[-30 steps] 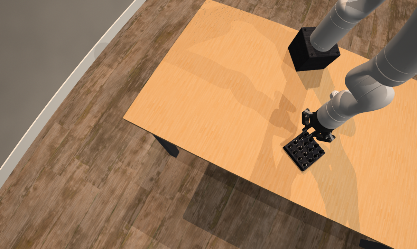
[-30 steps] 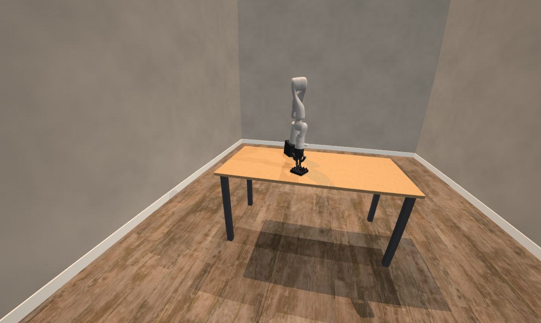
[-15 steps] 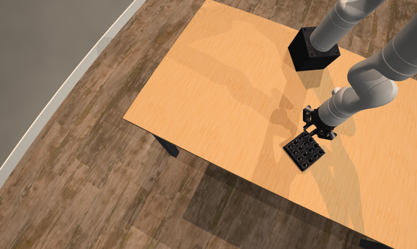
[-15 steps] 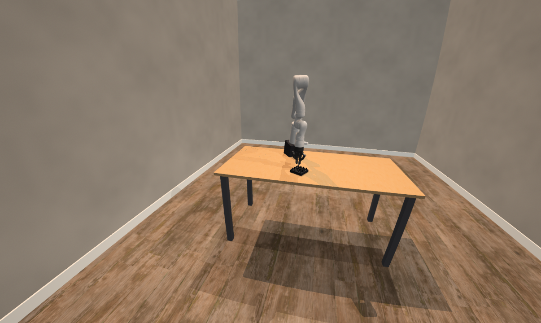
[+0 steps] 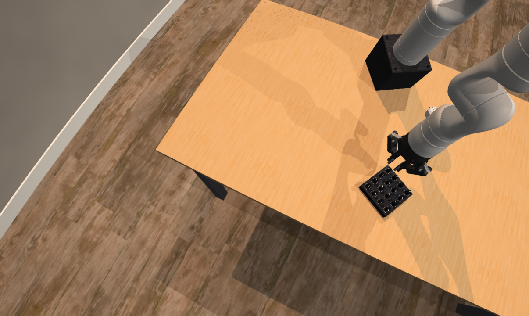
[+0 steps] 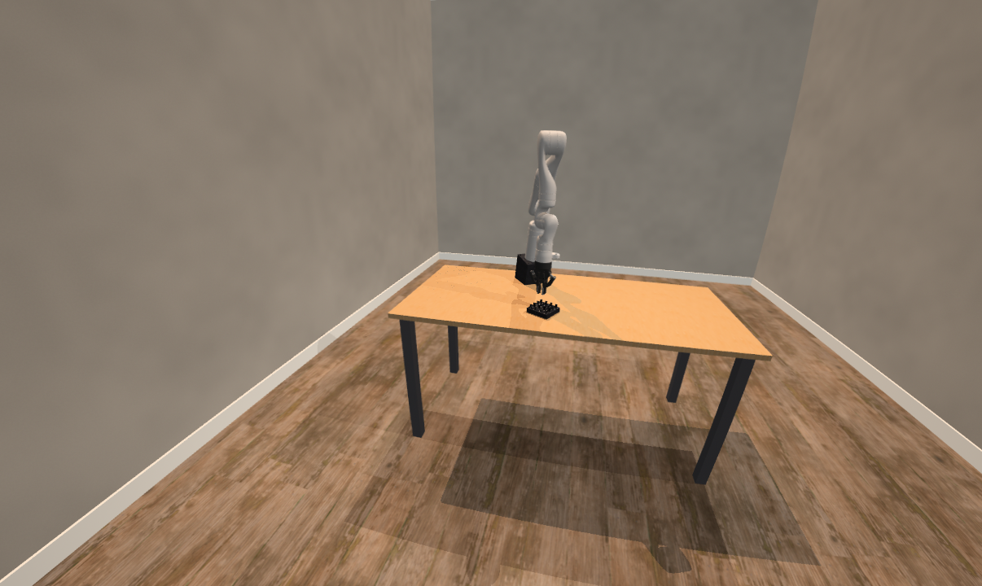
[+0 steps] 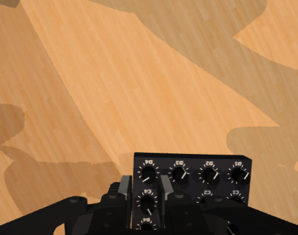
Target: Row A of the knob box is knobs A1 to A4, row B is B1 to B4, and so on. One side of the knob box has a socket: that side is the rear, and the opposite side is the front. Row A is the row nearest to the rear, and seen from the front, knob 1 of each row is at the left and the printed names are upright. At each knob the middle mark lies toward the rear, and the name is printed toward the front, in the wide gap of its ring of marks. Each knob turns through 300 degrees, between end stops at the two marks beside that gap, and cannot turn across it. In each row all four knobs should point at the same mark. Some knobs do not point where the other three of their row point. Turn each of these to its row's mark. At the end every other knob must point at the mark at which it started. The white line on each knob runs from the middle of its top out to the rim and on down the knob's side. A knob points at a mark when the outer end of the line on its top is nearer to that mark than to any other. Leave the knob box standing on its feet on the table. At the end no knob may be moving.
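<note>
1. The gripper (image 7: 145, 193) points straight down. Its fingers are set to a narrow gap with nothing between them.
2. Directly below, and apart from the fingertips, stands the knob box (image 5: 385, 191). The exterior view shows a gap between hand and box.
3. In the wrist view the gap between the fingers lines up with the box's leftmost column of knobs. The nearest knob (image 7: 146, 201) of it that shows in full sits just ahead of the fingertips. My judgement is that a straight descent would land on this column.
4. Only the far part of the box shows ahead of the hand.
5. Count: one box, sixteen knobs in four rows of four. The farthest row (image 7: 208, 175) shows all four.
6. The box stands on the table (image 5: 278, 117). One arm base (image 5: 378, 74) lies well behind the hand.
</note>
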{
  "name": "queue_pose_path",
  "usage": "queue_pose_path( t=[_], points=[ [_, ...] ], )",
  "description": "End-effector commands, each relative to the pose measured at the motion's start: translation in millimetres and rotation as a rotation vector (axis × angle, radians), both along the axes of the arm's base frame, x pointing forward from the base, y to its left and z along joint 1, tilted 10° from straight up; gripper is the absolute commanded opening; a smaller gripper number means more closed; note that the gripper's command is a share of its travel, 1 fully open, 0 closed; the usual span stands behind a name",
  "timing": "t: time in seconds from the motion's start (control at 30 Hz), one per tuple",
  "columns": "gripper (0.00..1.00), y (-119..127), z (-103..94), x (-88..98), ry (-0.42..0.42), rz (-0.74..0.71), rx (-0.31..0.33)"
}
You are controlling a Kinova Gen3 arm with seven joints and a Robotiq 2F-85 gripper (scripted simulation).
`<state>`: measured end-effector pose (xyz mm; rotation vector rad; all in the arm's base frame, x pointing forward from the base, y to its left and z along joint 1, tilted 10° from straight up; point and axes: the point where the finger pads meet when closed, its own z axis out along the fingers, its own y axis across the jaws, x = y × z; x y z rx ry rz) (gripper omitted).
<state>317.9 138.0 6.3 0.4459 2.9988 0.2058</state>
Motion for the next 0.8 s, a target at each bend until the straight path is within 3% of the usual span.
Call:
queue_pose_path(
  t=[0.0,0.77],
  points=[
    [0.19,3.1,3.8,0.7,-0.007,0.009,0.001],
    [0.19,2.8,4.9,0.4,-0.004,-0.011,0.003]
  ],
)
